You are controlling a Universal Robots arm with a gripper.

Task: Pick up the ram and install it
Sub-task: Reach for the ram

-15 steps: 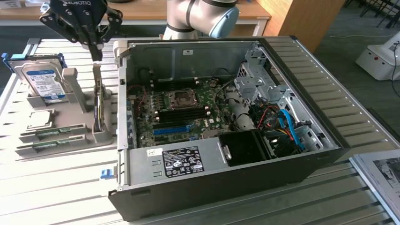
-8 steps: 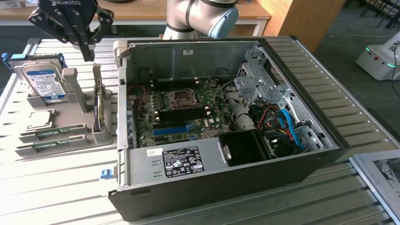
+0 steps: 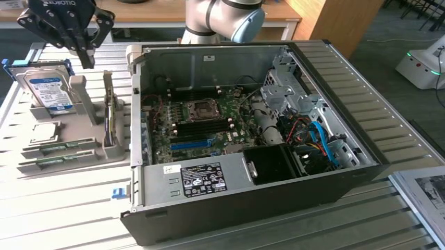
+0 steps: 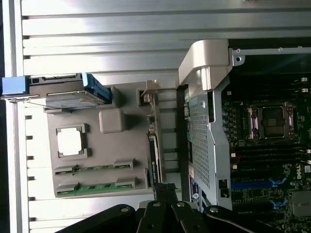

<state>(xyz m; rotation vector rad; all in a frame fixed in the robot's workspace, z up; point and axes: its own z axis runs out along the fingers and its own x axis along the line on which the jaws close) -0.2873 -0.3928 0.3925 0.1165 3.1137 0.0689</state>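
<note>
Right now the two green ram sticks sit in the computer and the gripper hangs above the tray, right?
Not quite. The two ram sticks lie in the grey tray, outside the computer, as the wrist view shows. The gripper does hang above the tray.

Black claw [image 3: 87,60], silver arm [image 3: 207,18], blue cap [image 3: 248,28]

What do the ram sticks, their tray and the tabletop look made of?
Ram sticks: green circuit board, likely fibreglass laminate, with small dark chips. Tray: matte beige-grey with rounded moulded shapes, probably plastic. Tabletop: silvery ribbed slats with a dull sheen, likely aluminium.
</note>
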